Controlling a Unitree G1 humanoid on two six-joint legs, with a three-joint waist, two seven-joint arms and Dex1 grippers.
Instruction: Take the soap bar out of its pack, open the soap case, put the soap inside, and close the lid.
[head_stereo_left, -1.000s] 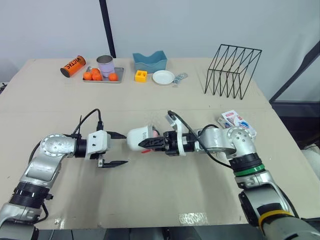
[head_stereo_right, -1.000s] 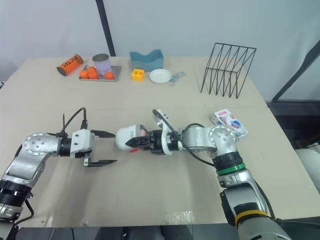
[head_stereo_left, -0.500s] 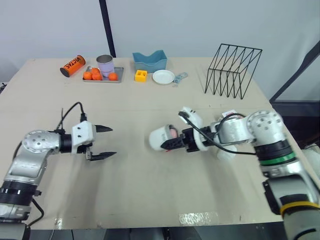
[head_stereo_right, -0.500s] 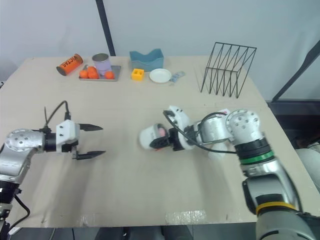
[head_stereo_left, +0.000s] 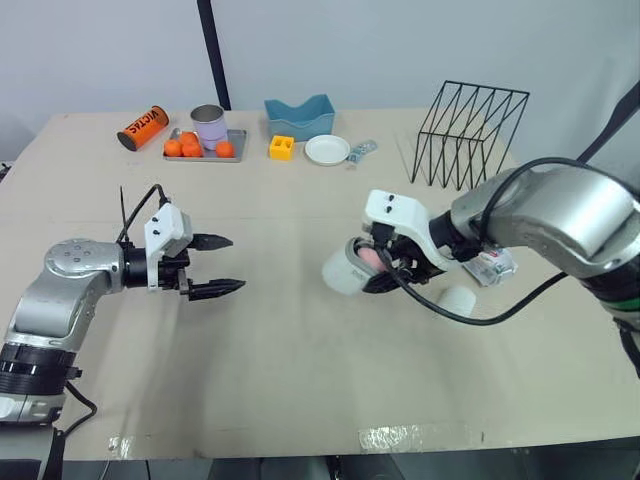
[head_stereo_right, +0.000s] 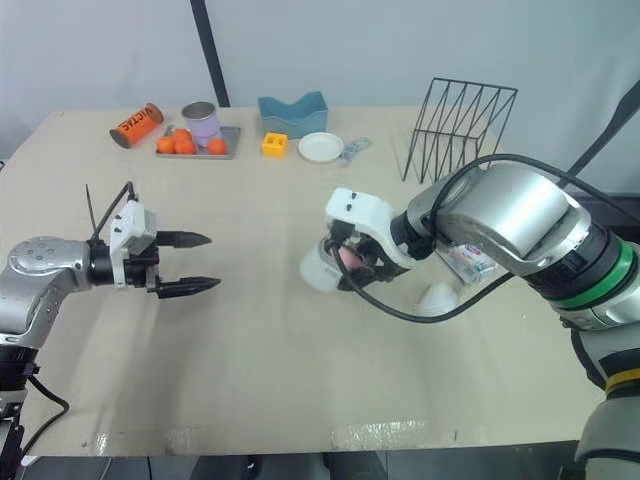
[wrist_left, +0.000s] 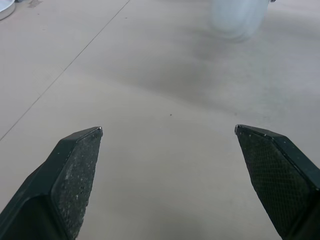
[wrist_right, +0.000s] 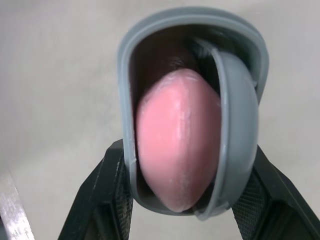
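Observation:
My right gripper is shut on the white soap case, holding it just above the table's middle with the opening turned toward the arm. The pink soap bar sits inside the grey-rimmed case, and a black finger shows on each side of it. The soap pack lies right of the case, partly hidden behind the right arm. A white rounded piece, possibly the lid, rests on the table near it. My left gripper is open and empty, well left of the case, fingers wide apart.
Along the far edge stand a black wire rack, a blue holder, a white dish, a yellow block, a tray with oranges and a cup, and an orange can.
My right arm has carried the soap case to the right and turned it. The left gripper has drawn back to the left, still open.

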